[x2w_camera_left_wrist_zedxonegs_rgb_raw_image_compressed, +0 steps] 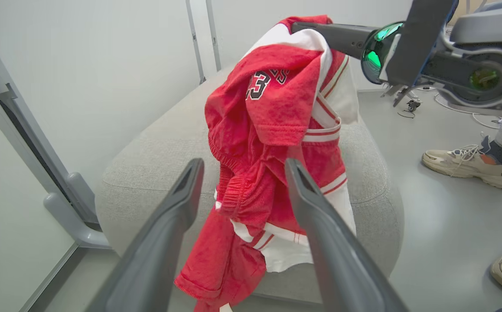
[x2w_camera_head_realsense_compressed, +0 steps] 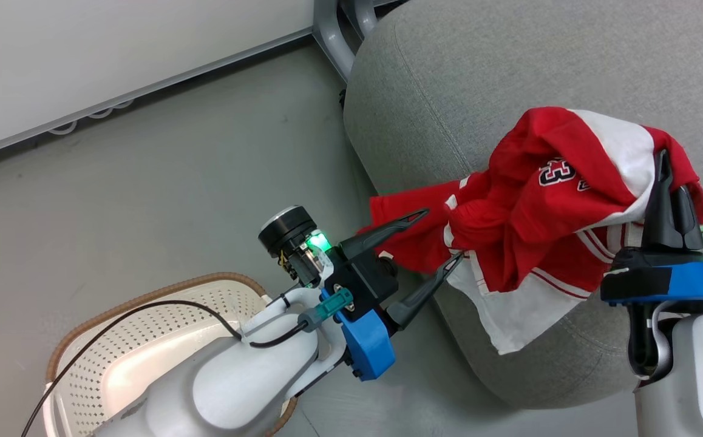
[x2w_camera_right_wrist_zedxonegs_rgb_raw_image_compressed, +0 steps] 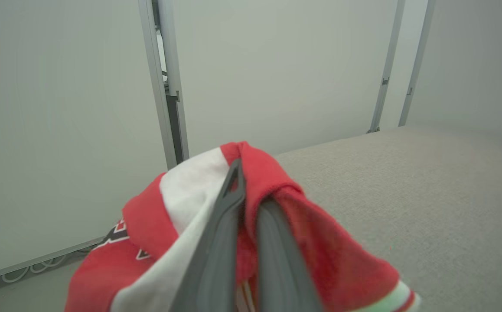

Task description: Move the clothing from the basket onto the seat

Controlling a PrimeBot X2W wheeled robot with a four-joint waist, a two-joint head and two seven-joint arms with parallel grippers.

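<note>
Head, left wrist and right wrist views, read from the robot outward. Nearest us, the basket (x2w_camera_head_realsense_compressed: 163, 291) stands on the floor under the left forearm, and the clothing (x2w_camera_head_realsense_compressed: 539, 224) is out of it. Ahead of the basket, the left gripper (x2w_camera_head_realsense_compressed: 442, 235) points at the garment's lower folds with its jaws spread wide. We cannot tell whether either finger touches the cloth. Beyond it, the right gripper (x2w_camera_head_realsense_compressed: 670, 182) has its jaws pressed together on a red-and-white fold and holds the clothing bunched up above the near rounded edge of the seat (x2w_camera_head_realsense_compressed: 479, 79). In the right wrist view, fabric spills over both sides of the closed fingers (x2w_camera_right_wrist_zedxonegs_rgb_raw_image_compressed: 229, 216). The white hem hangs down past the seat's edge toward the floor. Farther off are grey frame legs (x2w_camera_head_realsense_compressed: 333, 36) and a wall, and a person's shoe (x2w_camera_left_wrist_zedxonegs_rgb_raw_image_compressed: 467, 167) stands on the floor to one side.

We judge the placing step unfinished, and the main hazard is release at this spot. Much of the cloth hangs off the seat's edge, so its weight could drag it to the floor. The spread left fingers could also snag a fold, and cloth could cling to the right fingers on opening.
</note>
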